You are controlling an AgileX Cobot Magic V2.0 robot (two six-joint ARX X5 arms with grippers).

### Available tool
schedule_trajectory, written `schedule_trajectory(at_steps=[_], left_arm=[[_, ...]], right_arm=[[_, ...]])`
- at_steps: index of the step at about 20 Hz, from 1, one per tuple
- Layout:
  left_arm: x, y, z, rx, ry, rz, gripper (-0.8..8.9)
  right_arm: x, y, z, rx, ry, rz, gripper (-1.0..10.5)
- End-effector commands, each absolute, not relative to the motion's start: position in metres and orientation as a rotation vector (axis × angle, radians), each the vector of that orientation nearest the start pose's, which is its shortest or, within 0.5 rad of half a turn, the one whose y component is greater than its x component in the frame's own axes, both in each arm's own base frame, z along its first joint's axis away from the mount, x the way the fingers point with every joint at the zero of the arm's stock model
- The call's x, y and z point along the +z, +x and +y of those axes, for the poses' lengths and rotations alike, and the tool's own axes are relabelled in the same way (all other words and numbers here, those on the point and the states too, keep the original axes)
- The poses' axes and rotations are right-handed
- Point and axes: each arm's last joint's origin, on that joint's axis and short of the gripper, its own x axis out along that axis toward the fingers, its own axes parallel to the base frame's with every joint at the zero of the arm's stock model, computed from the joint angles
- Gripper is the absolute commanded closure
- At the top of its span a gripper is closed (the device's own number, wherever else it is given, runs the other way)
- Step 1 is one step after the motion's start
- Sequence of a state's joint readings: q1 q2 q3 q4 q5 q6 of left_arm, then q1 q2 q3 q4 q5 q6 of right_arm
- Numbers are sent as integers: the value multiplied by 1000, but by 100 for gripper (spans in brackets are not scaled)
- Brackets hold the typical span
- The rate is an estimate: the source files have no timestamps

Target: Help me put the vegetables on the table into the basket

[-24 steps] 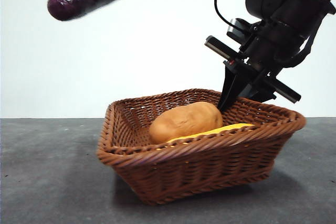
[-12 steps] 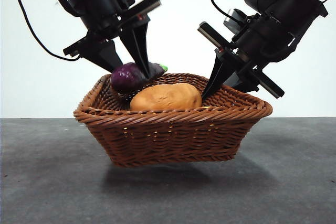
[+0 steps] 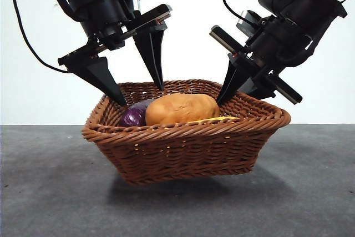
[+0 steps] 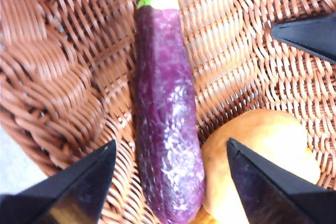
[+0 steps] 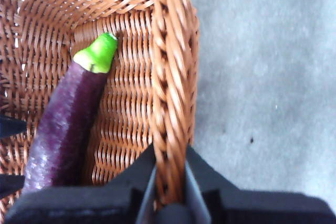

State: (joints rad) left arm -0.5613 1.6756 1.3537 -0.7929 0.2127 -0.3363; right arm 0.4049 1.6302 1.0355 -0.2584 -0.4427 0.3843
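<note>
The wicker basket (image 3: 183,132) is tilted, its right side raised by my right gripper (image 3: 222,99), which is shut on the braided rim (image 5: 170,77). Inside lie the orange-brown potato (image 3: 182,108), the purple eggplant (image 3: 135,116) to its left, and a sliver of yellow corn (image 3: 213,119) under the potato. My left gripper (image 3: 142,96) hangs open just above the eggplant (image 4: 168,124), its jaws on either side and not touching it. The eggplant (image 5: 68,119) rests on the basket floor with its green stem near the wall. The potato (image 4: 257,161) lies beside it.
The dark grey table (image 3: 50,192) spreads around the basket, with a shadow under the basket's lifted base. Bare table (image 5: 262,77) shows outside the rim in the right wrist view. One black jaw of the right gripper (image 4: 310,35) shows in the left wrist view.
My left gripper came in holding the eggplant, lowered it into the basket, then opened and let go. The eggplant now lies beside the potato. The right gripper keeps its hold.
</note>
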Motion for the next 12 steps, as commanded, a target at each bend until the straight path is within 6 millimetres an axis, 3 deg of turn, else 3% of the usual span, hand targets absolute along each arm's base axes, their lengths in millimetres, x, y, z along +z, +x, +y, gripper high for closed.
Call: schedule_trajectory(at_steps=[1, 5, 10, 11, 12], left_arm=[[258, 285, -187, -517, -60, 1219, 456], [279, 275, -180, -560, -32, 1145, 460], [335, 241, -148, -618, 16, 967, 469], [347, 231, -139, -635, 48, 915, 484], [359, 219, -131, -655, 78, 861, 618]], right_arm=[[212, 302, 144, 634, 364, 1008, 955], [212, 302, 144, 631, 364, 1014, 955], [212, 301, 144, 654, 379, 1023, 955], [214, 302, 144, 666, 388, 1025, 955], [218, 303, 145, 676, 395, 1023, 955]])
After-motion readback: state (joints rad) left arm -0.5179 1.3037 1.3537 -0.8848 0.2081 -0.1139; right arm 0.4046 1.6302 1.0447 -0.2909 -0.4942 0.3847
